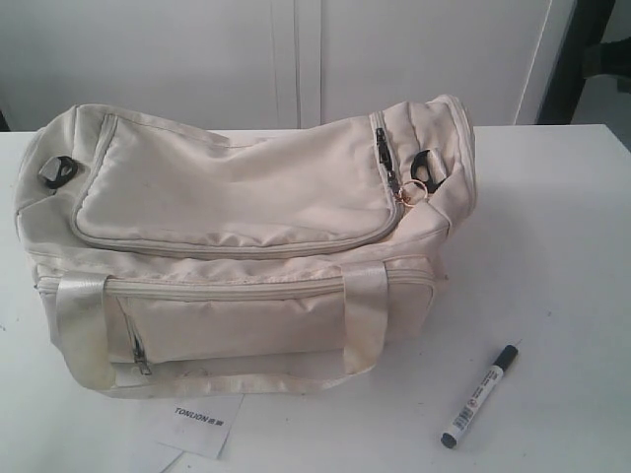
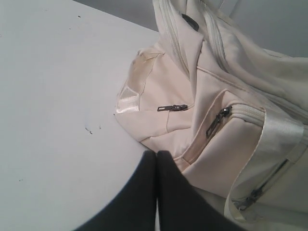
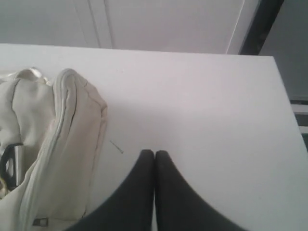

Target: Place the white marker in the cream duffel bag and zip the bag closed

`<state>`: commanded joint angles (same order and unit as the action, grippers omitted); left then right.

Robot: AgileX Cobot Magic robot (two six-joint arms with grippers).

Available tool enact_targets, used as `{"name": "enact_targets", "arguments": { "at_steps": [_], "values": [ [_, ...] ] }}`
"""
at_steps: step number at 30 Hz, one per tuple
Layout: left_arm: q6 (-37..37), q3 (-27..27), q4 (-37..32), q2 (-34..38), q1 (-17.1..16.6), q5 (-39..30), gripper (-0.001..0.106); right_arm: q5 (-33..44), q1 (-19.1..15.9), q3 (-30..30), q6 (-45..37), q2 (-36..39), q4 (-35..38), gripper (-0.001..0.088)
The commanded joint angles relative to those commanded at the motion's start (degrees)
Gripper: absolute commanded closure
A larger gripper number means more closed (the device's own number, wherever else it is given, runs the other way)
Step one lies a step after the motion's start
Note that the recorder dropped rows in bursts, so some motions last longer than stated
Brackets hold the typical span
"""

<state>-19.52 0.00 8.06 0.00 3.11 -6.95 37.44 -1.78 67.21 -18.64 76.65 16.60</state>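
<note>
**Marker lies outside the bag; both grippers pressed shut and empty**

The cream duffel bag [image 1: 237, 197] sits on the white table [image 1: 562, 227], its curved top flap lying flat. The white marker [image 1: 480, 396] rests on the table off the bag's front corner, clear of the fabric, with its black cap pointing away from the bag. A paper tag [image 1: 202, 422] lies just in front of the bag's front pocket. The left gripper [image 2: 156, 154] has its dark fingers squeezed together around nothing, close beside one end of the bag. The right gripper [image 3: 154, 153] is likewise clenched and empty, above bare table beside the bag's other end, apart from it.
</note>
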Motion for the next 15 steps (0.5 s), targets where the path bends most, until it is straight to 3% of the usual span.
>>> {"name": "enact_targets", "arguments": {
  "at_steps": [11,15],
  "values": [
    [0.0,0.0,0.0,0.0,0.0,-0.1,0.105,5.3,0.0,7.7,-12.1,7.9,15.7,0.0866],
    [0.0,0.0,0.0,0.0,0.0,-0.1,0.105,7.1,0.0,9.2,-17.5,10.0,23.0,0.0756]
  ]
}}
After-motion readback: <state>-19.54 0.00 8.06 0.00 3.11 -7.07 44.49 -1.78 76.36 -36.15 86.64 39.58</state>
